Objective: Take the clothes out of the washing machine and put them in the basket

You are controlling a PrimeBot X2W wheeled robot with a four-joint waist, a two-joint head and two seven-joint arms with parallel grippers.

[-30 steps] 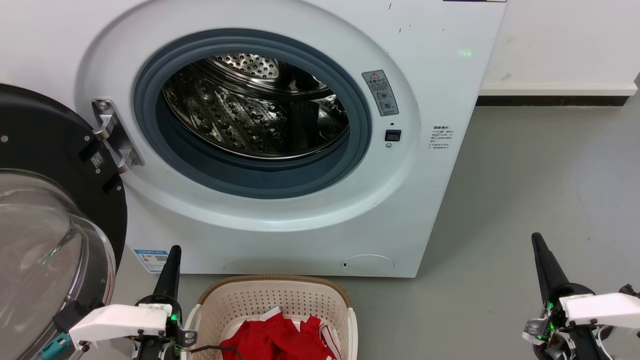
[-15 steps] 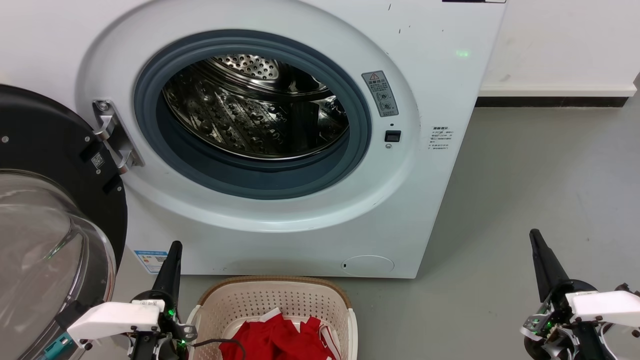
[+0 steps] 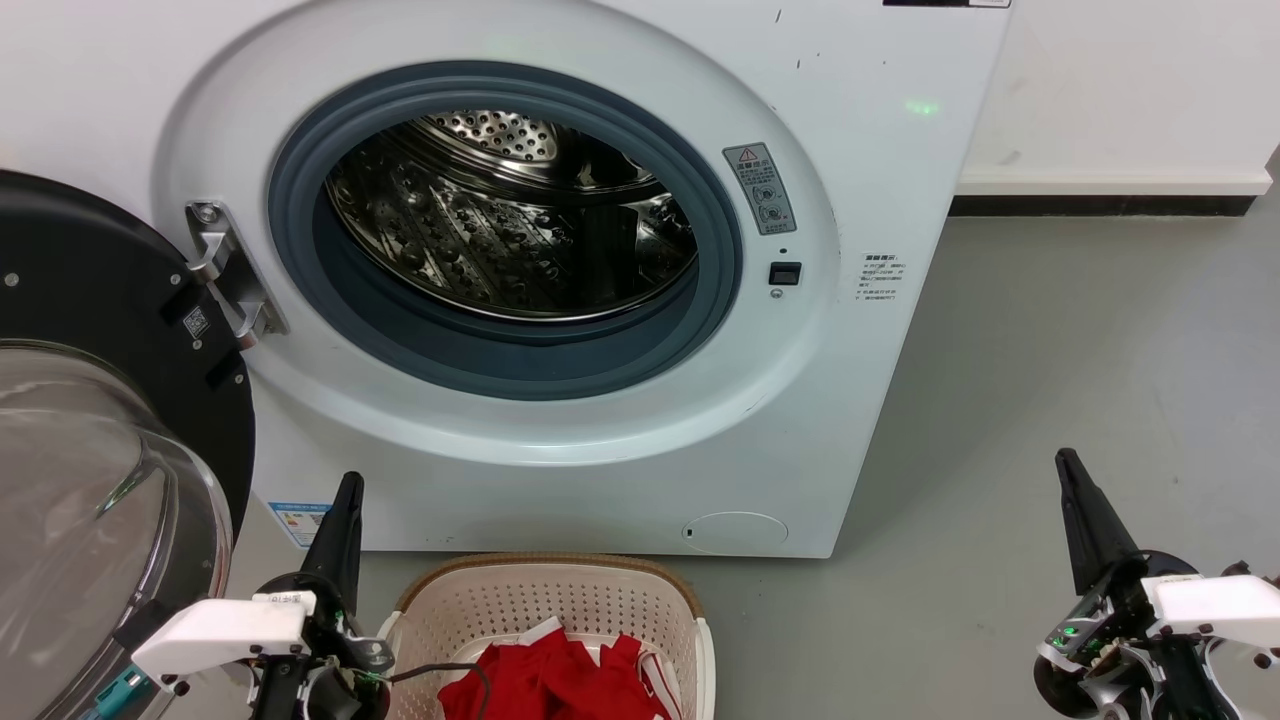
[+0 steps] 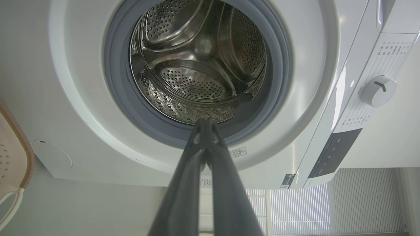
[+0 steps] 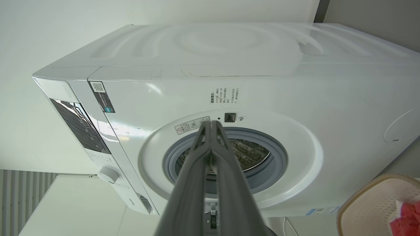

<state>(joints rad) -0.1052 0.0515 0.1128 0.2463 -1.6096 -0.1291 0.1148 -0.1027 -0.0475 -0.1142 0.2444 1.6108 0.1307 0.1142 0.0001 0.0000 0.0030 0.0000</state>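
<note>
The white washing machine [image 3: 880, 150] stands with its door [image 3: 90, 420] swung open at the left, and its steel drum [image 3: 510, 220] holds no fabric that I can see. Red clothes [image 3: 560, 680] with white trim lie in the cream basket [image 3: 550, 590] on the floor before the machine. My left gripper [image 3: 350, 485] is shut, just left of the basket, holding nothing. Out at the right over bare floor, my right gripper [image 3: 1065, 460] is shut and empty too. The left wrist view has the drum [image 4: 200, 65] beyond the shut left gripper [image 4: 205, 122]; the right wrist view has the basket [image 5: 367, 200] and clothes [image 5: 407, 219].
Grey floor [image 3: 1080, 380] stretches to the right of the machine up to a white wall with a dark skirting [image 3: 1100, 202]. The open door's glass bowl [image 3: 80, 500] bulges close beside my left arm. A control dial [image 4: 377, 90] sits on the machine's panel.
Both grippers have crept slightly upward in the head view, staying shut. The clothes and basket lie as before.
</note>
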